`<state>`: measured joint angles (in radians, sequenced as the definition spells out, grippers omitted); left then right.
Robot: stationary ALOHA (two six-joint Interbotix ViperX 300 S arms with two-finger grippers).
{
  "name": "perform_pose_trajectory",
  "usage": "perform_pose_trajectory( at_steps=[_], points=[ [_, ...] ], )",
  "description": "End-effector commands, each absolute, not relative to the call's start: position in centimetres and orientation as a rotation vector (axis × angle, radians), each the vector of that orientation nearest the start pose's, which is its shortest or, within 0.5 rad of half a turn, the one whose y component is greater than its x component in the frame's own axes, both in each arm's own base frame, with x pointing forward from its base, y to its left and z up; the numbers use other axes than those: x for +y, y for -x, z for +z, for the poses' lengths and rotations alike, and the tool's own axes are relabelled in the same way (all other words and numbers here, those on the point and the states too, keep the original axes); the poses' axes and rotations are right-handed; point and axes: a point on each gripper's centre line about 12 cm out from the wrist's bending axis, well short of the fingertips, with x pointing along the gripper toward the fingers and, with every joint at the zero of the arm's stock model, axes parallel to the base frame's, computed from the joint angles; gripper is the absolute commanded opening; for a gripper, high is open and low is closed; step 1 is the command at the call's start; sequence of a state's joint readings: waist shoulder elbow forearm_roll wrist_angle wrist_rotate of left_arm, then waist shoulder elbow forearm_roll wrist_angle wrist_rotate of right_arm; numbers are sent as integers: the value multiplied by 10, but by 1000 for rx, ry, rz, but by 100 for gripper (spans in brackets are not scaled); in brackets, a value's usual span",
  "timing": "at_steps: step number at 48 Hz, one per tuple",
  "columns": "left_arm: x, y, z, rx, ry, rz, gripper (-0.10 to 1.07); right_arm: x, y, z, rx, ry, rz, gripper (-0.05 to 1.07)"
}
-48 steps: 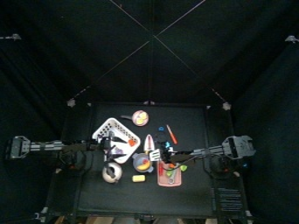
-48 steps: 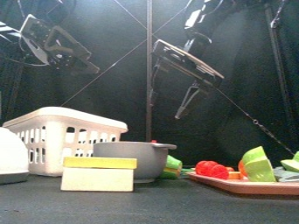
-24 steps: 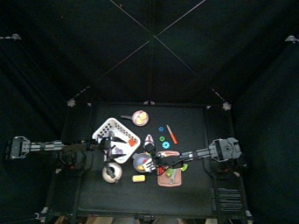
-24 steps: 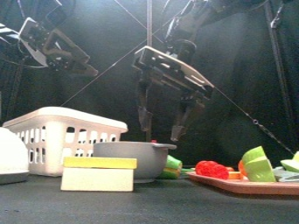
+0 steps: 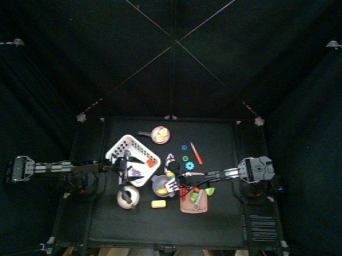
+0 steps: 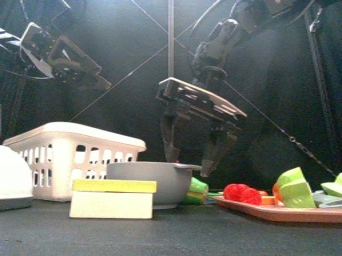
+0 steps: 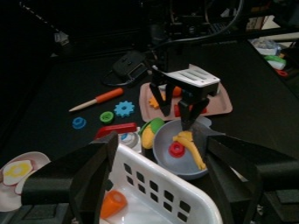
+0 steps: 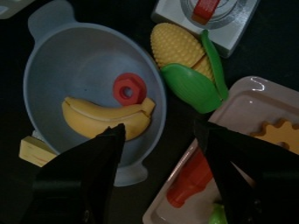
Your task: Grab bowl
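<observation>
The bowl (image 8: 70,61), grey with a banana (image 8: 105,118) and a red ring (image 8: 129,87) lying in it, sits just left of centre on the bench (image 5: 227,140). In the front view it is low in the middle of the frame, behind a yellow block (image 6: 114,198) and just right of a white basket (image 6: 74,150).

The right gripper (image 6: 191,155) hangs directly over the bowl with its jaws spread wide and nothing between them. One jaw tip appears to be above the bowl and the other past its right rim, on the side where an ear of corn (image 8: 187,57) and a pink tray (image 8: 271,109) lie close by. The left gripper (image 6: 80,62) waits high in the upper left of the front view. Its jaws also stand apart and empty.

A clean grab looks to call for a straight descent that puts the right-hand rim between the two jaws. The inner jaw needs to land on bare bowl wall and stay clear of the banana and ring. The outer jaw has to slip down between the rim and the corn without nudging either. The gripper should close only once the tips are well below the rim, since a pinch on the lip alone could let the loaded bowl tip or slide. Whether the gap beside the corn is wide enough for a jaw cannot be told from here.
</observation>
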<state>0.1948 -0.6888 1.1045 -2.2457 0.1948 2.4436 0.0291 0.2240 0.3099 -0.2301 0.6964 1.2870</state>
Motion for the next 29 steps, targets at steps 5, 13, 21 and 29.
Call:
perform_pose_trajectory(
  at_steps=[5,13,21,29],
  points=[
    [30,-242,246,280,-141,18,100,-10,-426,152,983,-882,-752,94],
    [30,-242,246,280,-141,18,100,-10,-426,151,986,-879,-753,94],
    [30,-242,246,280,-141,17,100,-10,-426,149,990,-879,-756,94],
    [30,-242,246,278,-141,15,100,-10,-427,147,992,-877,-757,94]
  ],
)
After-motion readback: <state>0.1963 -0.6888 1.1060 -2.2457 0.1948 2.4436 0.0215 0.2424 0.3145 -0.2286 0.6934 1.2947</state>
